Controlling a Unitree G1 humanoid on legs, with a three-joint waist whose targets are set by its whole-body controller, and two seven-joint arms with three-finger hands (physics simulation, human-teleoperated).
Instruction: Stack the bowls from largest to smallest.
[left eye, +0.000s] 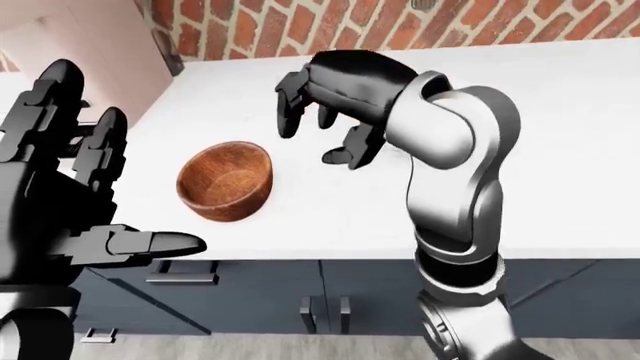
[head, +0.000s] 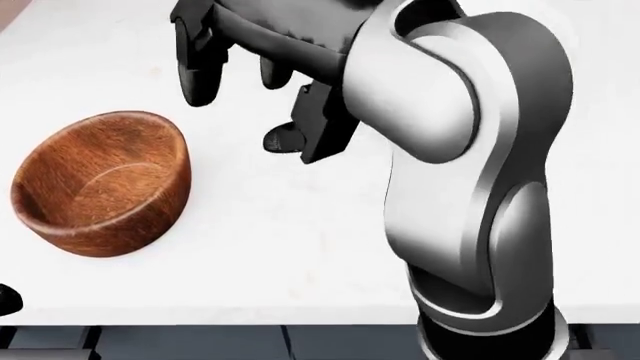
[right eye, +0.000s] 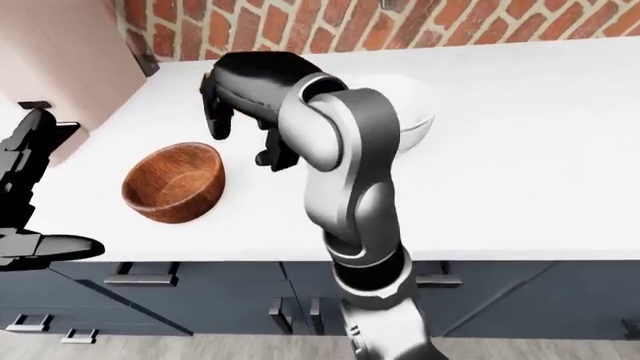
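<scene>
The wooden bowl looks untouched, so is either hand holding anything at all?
Nothing is held. The right hand hangs open above the counter, apart from the wooden bowl. The left hand is open and empty too.

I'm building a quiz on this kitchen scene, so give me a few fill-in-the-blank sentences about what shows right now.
1. The wooden bowl rests on a ____ countertop.
2. The right hand hovers with its fingers ____, holding nothing.
3. In the right-eye view the right arm hides most of the ____ bowls.
4. The wall above the counter is made of ____.

Missing words: white; open; white; brick
</scene>
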